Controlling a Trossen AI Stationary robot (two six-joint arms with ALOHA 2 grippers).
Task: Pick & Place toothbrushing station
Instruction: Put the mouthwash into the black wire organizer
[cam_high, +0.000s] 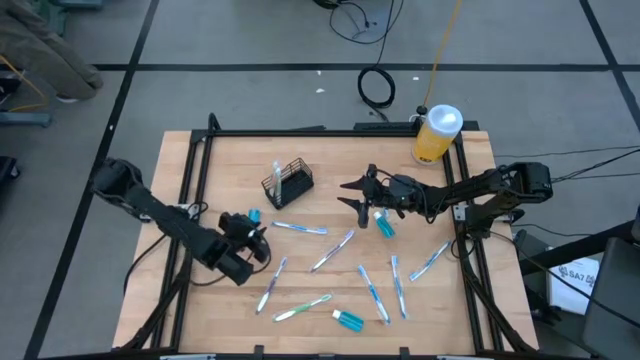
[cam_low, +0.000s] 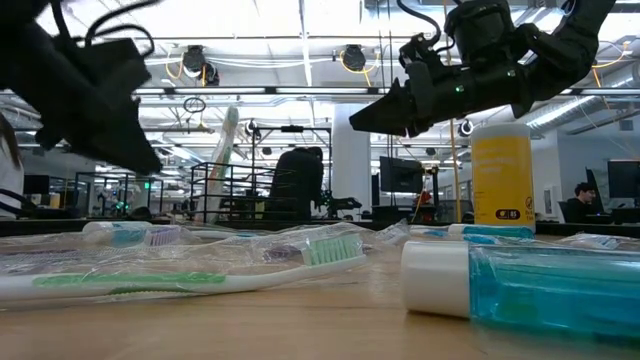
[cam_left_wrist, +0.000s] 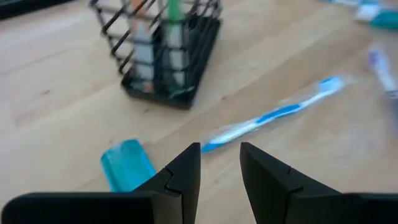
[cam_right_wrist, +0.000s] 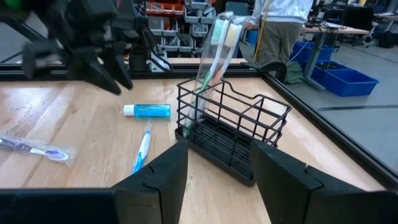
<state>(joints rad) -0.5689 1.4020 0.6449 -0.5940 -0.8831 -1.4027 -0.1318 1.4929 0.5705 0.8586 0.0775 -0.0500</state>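
On the left side of the table the left gripper (cam_high: 258, 243) is being held low over the wood, its jaws parted by a narrow gap with nothing between them; a small blue tube (cam_left_wrist: 126, 164) is lying just beside its fingers and a wrapped toothbrush (cam_left_wrist: 273, 116) is stretched out just ahead. Further toward the middle, the caddy (cam_high: 288, 183) is standing upright on the board, left of centre and toward the far edge, with two toothbrushes (cam_right_wrist: 221, 43) already propped inside, heads up. Its long axis is being shown running diagonally across the table in the overhead view, one short end toward the near-left and the other toward the far-right, open top facing up. To the right of it, the right gripper (cam_high: 358, 197) is being aimed at the caddy from near the table's centre, jaws spread fairly wide and empty, a blue bottle (cam_high: 384, 224) lying just beside the arm. At the far right corner a yellow bottle (cam_high: 435, 134) is standing clear. If another brush is to be loaded, it is best gripped mid-handle and lowered upright into the open top, without the light wire frame being nudged or tipped.
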